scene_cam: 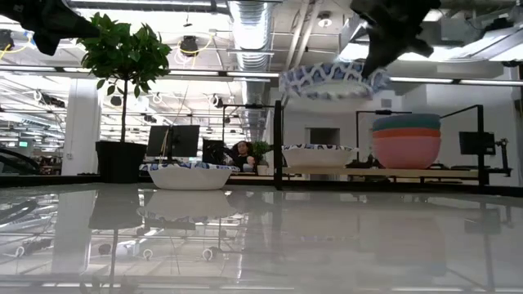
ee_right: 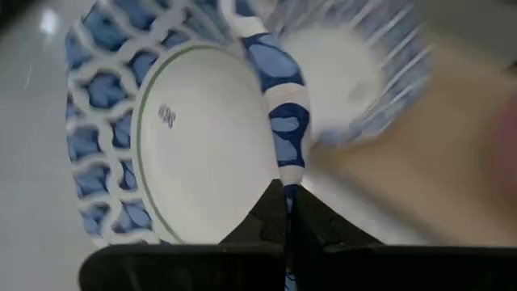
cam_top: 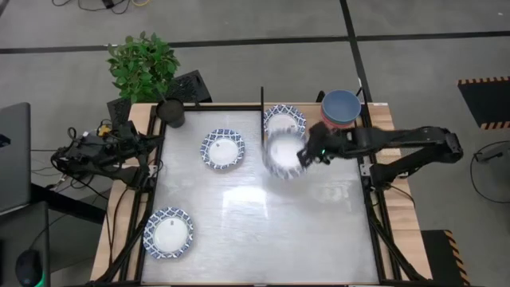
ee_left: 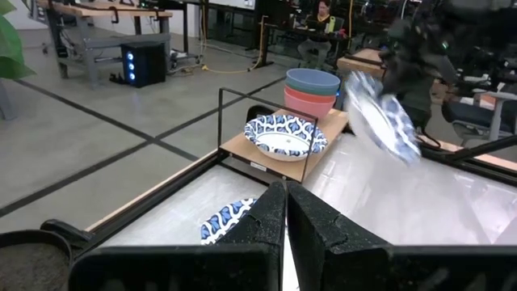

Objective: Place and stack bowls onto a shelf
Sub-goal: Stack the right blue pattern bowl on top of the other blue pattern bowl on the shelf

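Note:
My right gripper [cam_top: 307, 151] is shut on a white bowl with a blue patterned rim [cam_top: 283, 156], held in the air in front of the wooden shelf [cam_top: 374, 115]. The low view shows this bowl [scene_cam: 335, 82] well above the tabletop. A second patterned bowl [cam_top: 284, 121] sits base down on the shelf. Beside it stands a stack of plain coloured bowls [cam_top: 341, 108], blue on top. Two more patterned bowls [cam_top: 222, 148] [cam_top: 168, 232] rest on the white table. My left gripper [ee_left: 285, 212] is shut and touches nothing, out by the table's left edge. My right gripper pinches the held bowl's rim [ee_right: 284, 158] between its two fingers, one on the inner side and one on the outer. It comes from the table's right side. The bowl is lifted clear and tilted, its inside [ee_right: 202, 137] facing the wrist camera.
A potted plant [cam_top: 143, 68] stands at the table's far left corner. Thin black posts [cam_top: 262, 112] frame the shelf and black rails [cam_top: 374, 223] run along the table's sides. Bare tabletop lies in the middle and near right [cam_top: 303, 231]. A person sits in the room behind [scene_cam: 242, 152].

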Motion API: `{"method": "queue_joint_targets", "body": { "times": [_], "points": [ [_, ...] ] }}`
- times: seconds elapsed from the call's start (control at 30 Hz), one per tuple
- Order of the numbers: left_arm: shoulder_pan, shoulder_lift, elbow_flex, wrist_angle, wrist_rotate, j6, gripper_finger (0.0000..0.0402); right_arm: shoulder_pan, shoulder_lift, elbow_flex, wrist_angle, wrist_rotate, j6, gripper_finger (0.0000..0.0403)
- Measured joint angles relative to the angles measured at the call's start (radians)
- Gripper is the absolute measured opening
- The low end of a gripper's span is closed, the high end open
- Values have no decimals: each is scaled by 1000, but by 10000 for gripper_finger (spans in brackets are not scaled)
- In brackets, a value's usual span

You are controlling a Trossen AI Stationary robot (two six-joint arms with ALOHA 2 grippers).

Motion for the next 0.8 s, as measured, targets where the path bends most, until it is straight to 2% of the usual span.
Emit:
{"method": "queue_joint_targets", "body": {
  "times": [0.1, 0.23, 0.33, 0.6, 0.8],
  "points": [
    [0, 0, 0, 0, -1, 0, 0, -59, -10, 50, -26, 105, -46, 20],
    [0, 0, 0, 0, -1, 0, 0, -180, -9, 73, 22, 141, -111, 20],
    [0, 0, 0, 0, -6, 0, 0, -291, 29, 73, 76, 129, -163, 20],
    [0, 0, 0, 0, -7, 0, 0, -531, 158, 72, 210, -126, -234, 22],
    [0, 0, 0, 0, -7, 0, 0, -644, 217, 72, 236, -320, -253, 22]
  ]
}}
